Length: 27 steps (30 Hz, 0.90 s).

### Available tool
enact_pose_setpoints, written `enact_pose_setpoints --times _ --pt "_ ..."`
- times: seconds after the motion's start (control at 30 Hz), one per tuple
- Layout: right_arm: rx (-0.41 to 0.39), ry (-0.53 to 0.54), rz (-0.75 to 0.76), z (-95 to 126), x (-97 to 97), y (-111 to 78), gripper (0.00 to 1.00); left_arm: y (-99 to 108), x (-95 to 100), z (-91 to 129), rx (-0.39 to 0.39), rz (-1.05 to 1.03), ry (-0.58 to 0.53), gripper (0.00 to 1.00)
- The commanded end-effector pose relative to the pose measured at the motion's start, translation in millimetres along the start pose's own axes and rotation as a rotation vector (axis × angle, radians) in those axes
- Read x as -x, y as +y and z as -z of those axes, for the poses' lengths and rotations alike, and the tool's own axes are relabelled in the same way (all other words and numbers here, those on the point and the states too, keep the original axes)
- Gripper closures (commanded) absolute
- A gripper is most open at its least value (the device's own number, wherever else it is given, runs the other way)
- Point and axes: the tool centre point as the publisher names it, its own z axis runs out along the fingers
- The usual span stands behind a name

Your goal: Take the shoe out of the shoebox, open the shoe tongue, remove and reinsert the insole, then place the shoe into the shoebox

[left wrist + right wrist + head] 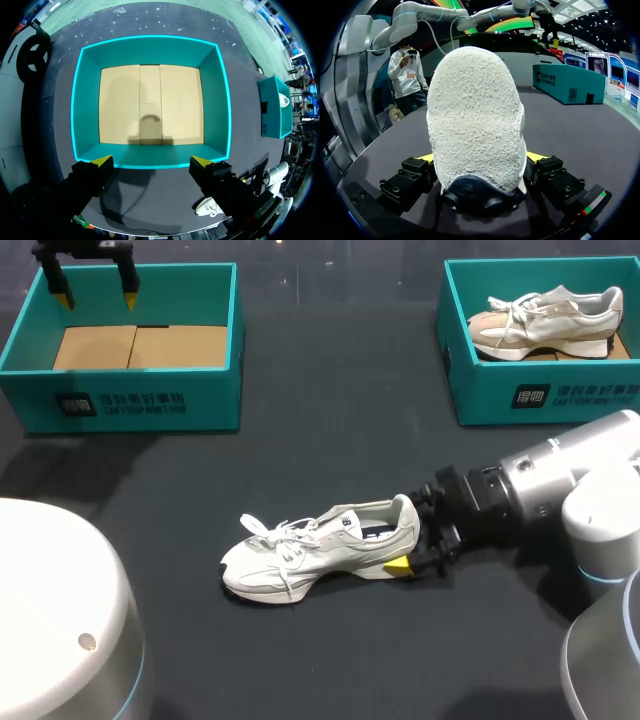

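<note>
Shoe [320, 550] sits on the dark table [330, 440], outside both boxes. Right gripper [408, 535] clamps its heel from both sides. Left gripper [96, 298] hangs wide open over the left shoebox [120, 405]. A second shoe [545, 322] lies in the right shoebox [540, 395].

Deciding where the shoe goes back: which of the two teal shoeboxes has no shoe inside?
The left shoebox, below the left gripper: only its bare cardboard floor shows. The right shoebox holds a second shoe.
</note>
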Motion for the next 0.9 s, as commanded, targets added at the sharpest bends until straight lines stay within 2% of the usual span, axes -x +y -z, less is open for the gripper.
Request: enact_pose_setpoints --times 0.03,0.13,0.17,0.2,0.23,0.27,0.3,0.7,0.9 --pt "0.006 -0.001 0.009 -5 0.6 -0.9 0.0 0 0.1 0 0.0 0.0 0.0 0.0" --pt "0.016 -0.001 0.02 -7 0.6 -1.2 0.0 0 0.1 0 0.0 0.0 0.0 0.0" --pt "0.017 -0.001 0.021 -7 0.5 -1.2 0.09 0 0.1 0 0.0 0.0 0.0 0.0" --pt "0.021 -0.003 0.023 -7 0.5 -1.3 0.46 0 0.1 0 0.0 0.0 0.0 0.0" --pt "0.024 -0.004 0.025 -7 0.5 -1.3 0.71 0 0.1 0 0.0 0.0 0.0 0.0" --pt "0.025 -0.006 0.027 -7 0.5 -1.2 0.83 0 0.1 0 0.0 0.0 0.0 0.0" --pt "0.033 -0.009 0.034 -7 0.2 -0.9 1.0 0 0.1 0 0.0 0.0 0.0 0.0" --pt "0.012 -0.149 0.04 25 1.3 1.4 1.0 0 0.1 0 0.0 0.0 0.0 0.0" --pt "-0.01 -0.171 0.028 30 1.7 2.5 1.0 0 0.1 0 0.0 0.0 0.0 0.0"
